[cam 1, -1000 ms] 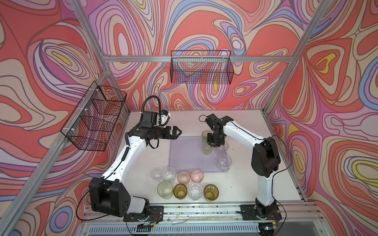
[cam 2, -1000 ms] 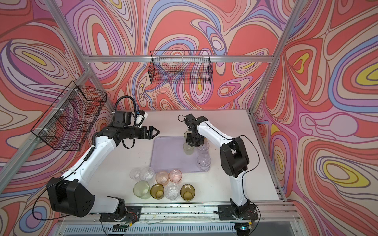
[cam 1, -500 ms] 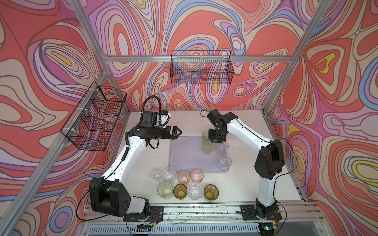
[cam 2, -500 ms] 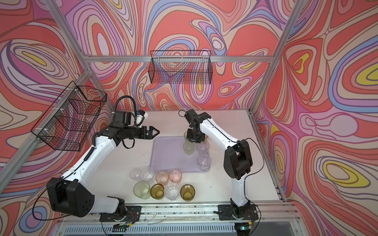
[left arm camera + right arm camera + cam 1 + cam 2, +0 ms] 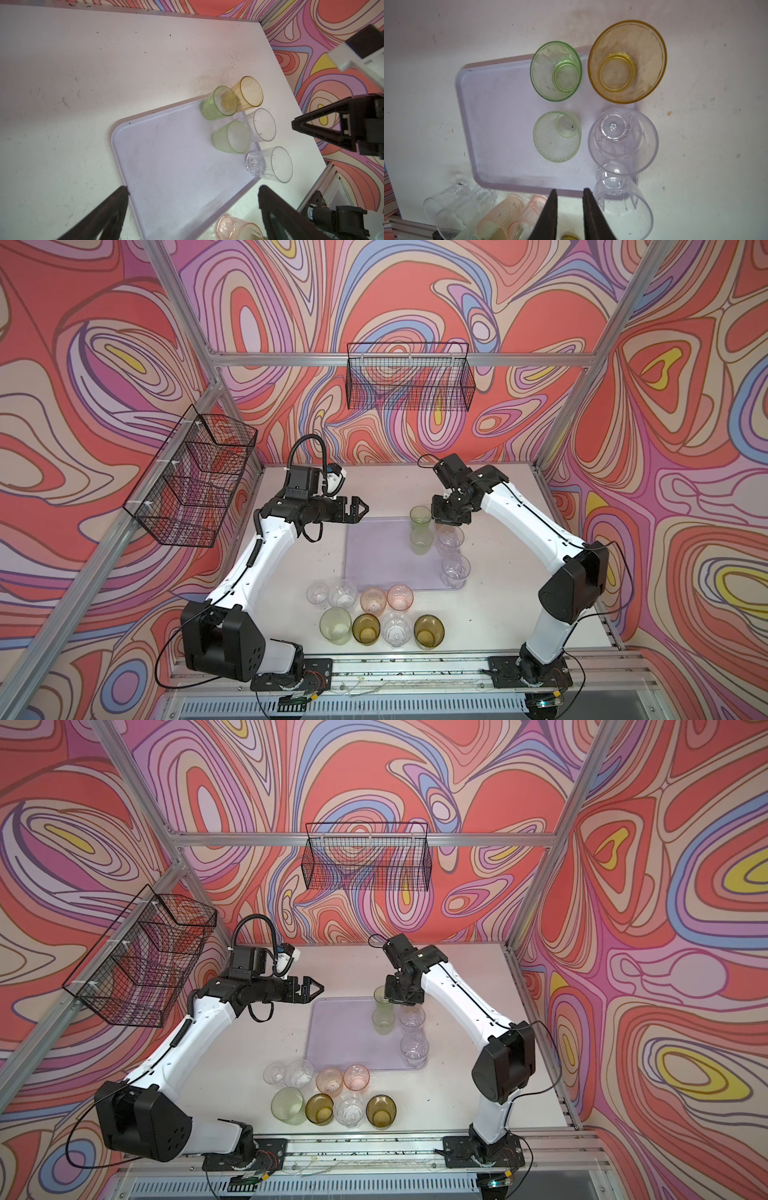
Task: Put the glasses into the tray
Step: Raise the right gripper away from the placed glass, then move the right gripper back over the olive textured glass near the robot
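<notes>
Two green glasses (image 5: 556,70) stand in the tray (image 5: 498,124). The left gripper (image 5: 192,188) is spread wide, the right gripper (image 5: 570,190) a little apart, both empty.

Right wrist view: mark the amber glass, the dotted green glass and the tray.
amber glass (image 5: 623,66), right wrist view, inner bottom.
dotted green glass (image 5: 556,139), right wrist view, textured wall.
tray (image 5: 500,124), right wrist view, bare floor.

No readable text, labels, brands or numbers on anything visible.
</notes>
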`<state>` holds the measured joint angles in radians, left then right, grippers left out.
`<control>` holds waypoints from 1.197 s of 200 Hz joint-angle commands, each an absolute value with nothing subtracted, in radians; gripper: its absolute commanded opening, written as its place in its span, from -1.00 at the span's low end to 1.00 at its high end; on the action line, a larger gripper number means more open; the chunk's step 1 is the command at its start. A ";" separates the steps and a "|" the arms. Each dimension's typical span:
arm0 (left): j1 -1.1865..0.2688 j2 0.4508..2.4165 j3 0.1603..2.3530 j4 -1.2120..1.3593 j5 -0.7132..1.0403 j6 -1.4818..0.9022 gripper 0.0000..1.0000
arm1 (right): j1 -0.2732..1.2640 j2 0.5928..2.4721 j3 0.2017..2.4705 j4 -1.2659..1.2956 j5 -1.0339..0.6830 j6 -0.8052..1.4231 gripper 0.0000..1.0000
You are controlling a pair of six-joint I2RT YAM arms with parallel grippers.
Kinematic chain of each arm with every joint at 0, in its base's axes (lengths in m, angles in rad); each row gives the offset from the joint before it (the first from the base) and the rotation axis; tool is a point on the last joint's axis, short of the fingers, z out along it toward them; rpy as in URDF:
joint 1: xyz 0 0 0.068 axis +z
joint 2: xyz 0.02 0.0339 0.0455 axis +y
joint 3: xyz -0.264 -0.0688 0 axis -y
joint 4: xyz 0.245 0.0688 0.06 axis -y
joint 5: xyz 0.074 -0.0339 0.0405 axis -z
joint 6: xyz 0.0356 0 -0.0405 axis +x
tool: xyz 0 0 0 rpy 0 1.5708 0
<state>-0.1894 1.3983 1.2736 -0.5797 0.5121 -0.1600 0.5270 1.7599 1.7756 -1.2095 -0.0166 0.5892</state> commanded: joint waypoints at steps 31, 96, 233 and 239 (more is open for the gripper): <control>-0.192 1.386 1.267 -0.579 0.499 -0.141 1.00 | 0.545 1.636 1.729 -1.248 -0.020 0.537 -0.54; -0.191 1.391 1.270 -0.579 0.501 -0.141 1.00 | 0.599 1.536 1.706 -1.290 -0.027 0.491 -0.52; -0.191 1.402 1.275 -0.582 0.497 -0.140 1.00 | 0.784 1.392 1.463 -1.340 -0.046 0.413 -0.41; -0.192 1.403 1.275 -0.581 0.498 -0.141 1.00 | 0.790 1.387 1.449 -1.336 -0.050 0.413 -0.41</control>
